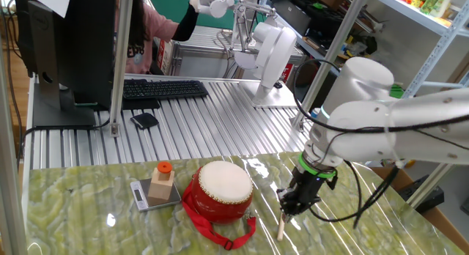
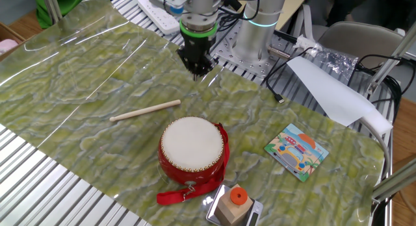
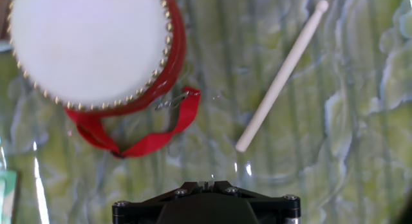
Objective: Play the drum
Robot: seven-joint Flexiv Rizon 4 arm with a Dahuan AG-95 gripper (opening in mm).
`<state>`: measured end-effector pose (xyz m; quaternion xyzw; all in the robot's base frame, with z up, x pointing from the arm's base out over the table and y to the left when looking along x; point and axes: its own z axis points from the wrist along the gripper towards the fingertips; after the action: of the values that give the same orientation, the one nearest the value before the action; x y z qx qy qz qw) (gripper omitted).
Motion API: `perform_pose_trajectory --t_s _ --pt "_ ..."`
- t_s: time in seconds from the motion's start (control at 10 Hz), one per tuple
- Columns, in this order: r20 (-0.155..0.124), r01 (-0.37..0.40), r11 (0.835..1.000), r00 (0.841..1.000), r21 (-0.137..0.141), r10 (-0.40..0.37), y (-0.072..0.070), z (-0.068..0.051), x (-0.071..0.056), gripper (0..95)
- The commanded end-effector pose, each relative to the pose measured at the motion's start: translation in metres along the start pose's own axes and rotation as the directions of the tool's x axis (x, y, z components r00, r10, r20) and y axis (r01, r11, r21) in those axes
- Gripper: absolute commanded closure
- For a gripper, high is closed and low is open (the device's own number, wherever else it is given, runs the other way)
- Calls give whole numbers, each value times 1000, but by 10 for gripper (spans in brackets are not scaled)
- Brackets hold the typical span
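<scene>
The drum [image 2: 192, 150] sits upright on the green marbled mat [image 2: 78, 76], its cream skin facing up and its red strap [image 3: 138, 135] trailing loose on the mat from a metal ring on the barrel. A pale wooden stick [image 2: 145, 110] lies flat on the mat just beside the drum, apart from it. The gripper [image 2: 197, 67] hangs over the mat beyond the stick, near the mat's edge, holding nothing; its fingers are together. On the drum's other side a wooden block with an orange cap [image 1: 163, 181] stands on a small grey scale [image 1: 150, 198]. A colourful card [image 2: 296, 151] lies flat on the mat, well apart from the drum.
</scene>
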<state>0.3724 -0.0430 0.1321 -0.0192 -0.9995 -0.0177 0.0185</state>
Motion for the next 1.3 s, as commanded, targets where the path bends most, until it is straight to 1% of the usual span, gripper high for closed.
perform_pose_trajectory --t_s 0.1,0.2,0.3,0.4,0.5,0.6,0.7,1.0,1.3 --pt "11 16 1000 1000 1 -16 -3 -7 25 950" --pt "16 14 1000 1000 1 -14 -4 -8 26 950" --pt "8 23 1000 1000 0 -23 -9 -12 26 950" --pt "5 26 1000 1000 -1 -26 -10 -17 27 950" --pt "9 22 1000 1000 1 -22 -6 -22 26 950" --pt "10 16 1000 1000 3 -17 -2 -24 26 950" --pt "23 5 1000 1000 2 -5 5 -28 26 950" --pt "56 7 1000 998 -5 -7 5 -30 26 950" --pt "51 8 1000 999 -3 -8 5 -30 26 950"
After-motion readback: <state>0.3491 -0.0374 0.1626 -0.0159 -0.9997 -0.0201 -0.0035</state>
